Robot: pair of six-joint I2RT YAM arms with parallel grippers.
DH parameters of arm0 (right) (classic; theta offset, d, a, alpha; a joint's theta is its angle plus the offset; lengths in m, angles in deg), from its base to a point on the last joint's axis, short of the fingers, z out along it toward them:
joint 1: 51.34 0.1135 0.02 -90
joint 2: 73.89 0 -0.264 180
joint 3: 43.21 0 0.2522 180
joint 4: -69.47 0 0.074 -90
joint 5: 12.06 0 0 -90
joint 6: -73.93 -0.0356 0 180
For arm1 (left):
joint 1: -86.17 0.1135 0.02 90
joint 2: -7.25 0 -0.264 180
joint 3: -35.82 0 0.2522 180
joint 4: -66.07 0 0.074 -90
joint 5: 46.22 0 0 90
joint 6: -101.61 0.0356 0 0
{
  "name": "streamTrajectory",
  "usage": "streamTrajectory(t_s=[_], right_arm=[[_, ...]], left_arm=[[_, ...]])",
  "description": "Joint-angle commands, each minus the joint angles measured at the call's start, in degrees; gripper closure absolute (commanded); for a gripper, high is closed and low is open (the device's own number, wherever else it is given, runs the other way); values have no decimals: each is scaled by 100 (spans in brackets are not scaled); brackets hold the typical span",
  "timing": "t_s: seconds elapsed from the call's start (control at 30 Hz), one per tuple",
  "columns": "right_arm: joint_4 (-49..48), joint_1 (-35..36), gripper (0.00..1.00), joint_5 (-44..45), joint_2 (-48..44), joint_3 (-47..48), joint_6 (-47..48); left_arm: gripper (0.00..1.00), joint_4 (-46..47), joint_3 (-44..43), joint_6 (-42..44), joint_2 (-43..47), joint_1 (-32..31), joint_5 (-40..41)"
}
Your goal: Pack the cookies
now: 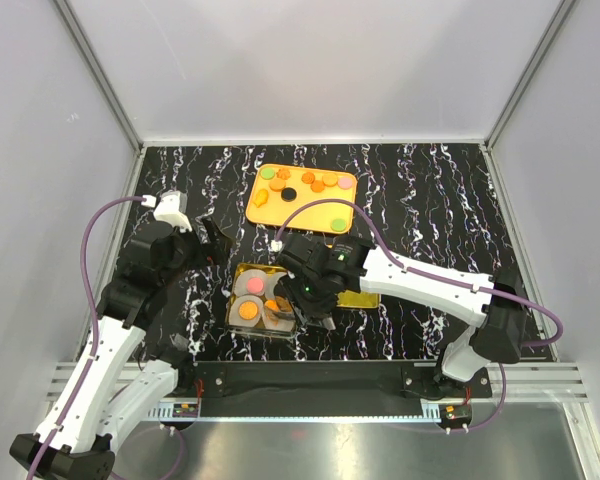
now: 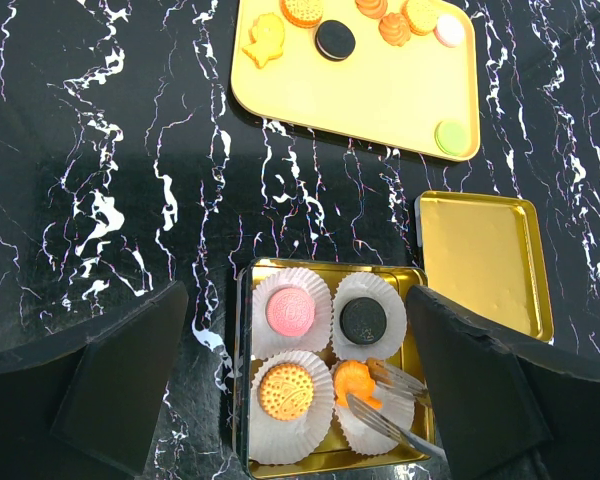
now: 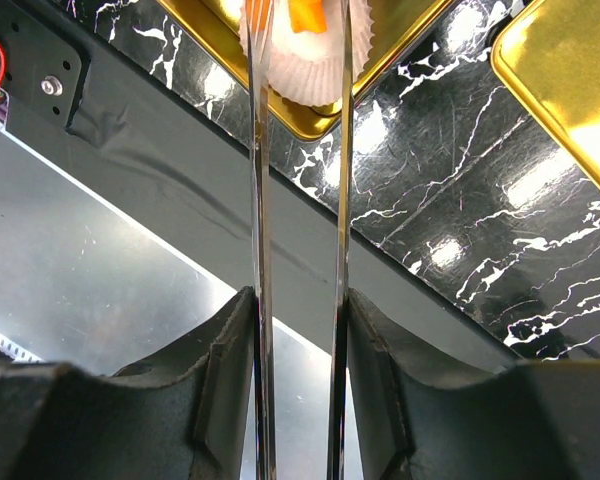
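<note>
Black marble with white veins covers the desk [image 1: 430,200], and plain pale panels wall it in. We start at the right end effector [image 3: 298,330]. Its two dark fingers are clamped on a pair of metal tongs [image 3: 260,200], whose thin blades run out side by side, slightly apart, to an orange cookie [image 2: 355,380]. That piece lies in the near right paper cup [image 2: 380,425] of a gold tin [image 2: 330,266], with a blade tip on either side of it. From these views we cannot tell whether the tongs pinch it or merely flank it. The left end effector [image 1: 205,245] hangs above the desk to the left of the tin, fingers spread wide and holding nothing.

Moving outward, the tin holds four white cups in a two-by-two block, each with one piece in it. A pink cookie [image 2: 290,312] and a black cookie [image 2: 363,320] sit in the far pair, and a round tan cookie [image 2: 285,390] sits beside the orange one. The lid [image 2: 480,265] lies flat just right of the tin. Farther back, a yellow tray [image 2: 380,95] carries loose cookies [image 1: 318,186] in orange, green, pink, black and yellow.

We judge the packing well advanced, since every cup we see is filled. What seems left is freeing the tongs and fitting the lid. We see no spare cup for the tray's pieces.
</note>
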Motion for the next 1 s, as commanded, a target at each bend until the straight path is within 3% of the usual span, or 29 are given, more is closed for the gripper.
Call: streamTrajectory(t_s=[0.0,0.5,0.97], right_arm=[[-198,49,54,-122,-104,-5,-4],[-40,49,71,10,-245,100,-13],[276,49,71,107,-403,329,-39]], left_arm=[[1,211,9,-29,17,31,46],[1,212,9,-29,8,31,37],[1,212,9,-29,-1,31,19]])
